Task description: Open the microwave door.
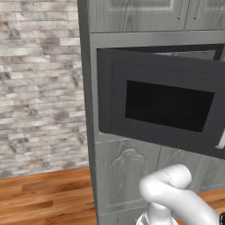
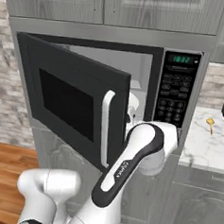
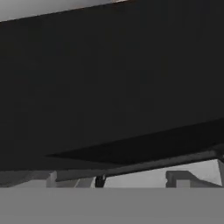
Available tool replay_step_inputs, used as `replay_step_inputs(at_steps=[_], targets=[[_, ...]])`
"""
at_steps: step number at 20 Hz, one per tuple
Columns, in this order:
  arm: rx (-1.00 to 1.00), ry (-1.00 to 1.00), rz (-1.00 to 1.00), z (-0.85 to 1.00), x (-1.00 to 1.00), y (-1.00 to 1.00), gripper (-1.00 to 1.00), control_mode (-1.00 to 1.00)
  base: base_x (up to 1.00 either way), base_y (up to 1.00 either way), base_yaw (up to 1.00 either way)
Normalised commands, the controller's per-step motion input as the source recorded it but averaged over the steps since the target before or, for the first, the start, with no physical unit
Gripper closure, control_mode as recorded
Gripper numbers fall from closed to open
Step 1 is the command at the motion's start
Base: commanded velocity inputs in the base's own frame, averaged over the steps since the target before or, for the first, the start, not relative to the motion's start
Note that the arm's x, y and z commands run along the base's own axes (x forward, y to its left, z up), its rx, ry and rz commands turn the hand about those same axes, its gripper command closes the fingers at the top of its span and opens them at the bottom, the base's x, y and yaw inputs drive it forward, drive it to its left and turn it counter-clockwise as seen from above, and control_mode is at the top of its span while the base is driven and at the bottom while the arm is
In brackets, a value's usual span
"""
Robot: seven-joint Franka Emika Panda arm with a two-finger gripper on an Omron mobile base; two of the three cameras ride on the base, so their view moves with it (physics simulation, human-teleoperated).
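The microwave door (image 2: 72,101) is a dark charcoal panel with a black window, hinged on its left side and swung partly outward. Its white vertical bar handle (image 2: 104,127) stands at the free right edge. In the left base view the door (image 1: 167,105) juts out from the cabinet, with the handle (image 1: 221,140) at the frame's right edge. My arm reaches up behind the door's free edge, and the gripper (image 2: 130,113) sits in the gap between door and oven cavity, open and holding nothing. The hand view looks closely at a dark flat door surface (image 3: 109,87).
The control panel (image 2: 178,90) with a green clock is right of the cavity. Grey wood-grain cabinets (image 2: 116,5) stand above and below. A marble counter (image 2: 201,148) with a small yellow thing (image 2: 210,123) lies to the right. A brick wall (image 1: 39,83) and wood floor (image 1: 44,193) are left.
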Motion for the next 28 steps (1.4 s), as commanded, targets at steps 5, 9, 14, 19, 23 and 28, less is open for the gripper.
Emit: replay_step_inputs(at_steps=[5, 9, 14, 19, 23, 28], targets=[[0.07, 0.0, 0.31, 0.0, -0.6, 0.92, -1.0, -1.0, 0.0, 0.0, 0.0], [0.1, -0.02, 0.33, 0.0, -0.82, 0.74, -1.0, -1.0, 0.0, 0.0, 0.0], [0.12, -0.04, 0.37, 0.0, -1.0, 0.57, -1.0, -1.0, 0.0, 0.0, 0.0], [0.13, -0.06, 0.35, 0.0, -0.99, 0.68, -1.0, -1.0, 0.0, 0.0, 0.0], [0.17, -0.1, 0.29, 0.0, -0.81, 0.82, -1.0, -1.0, 0.0, 0.0, 0.0], [0.22, -0.18, 0.24, -0.05, -0.61, 0.9, -1.0, -1.0, 0.0, 0.0, 0.0]])
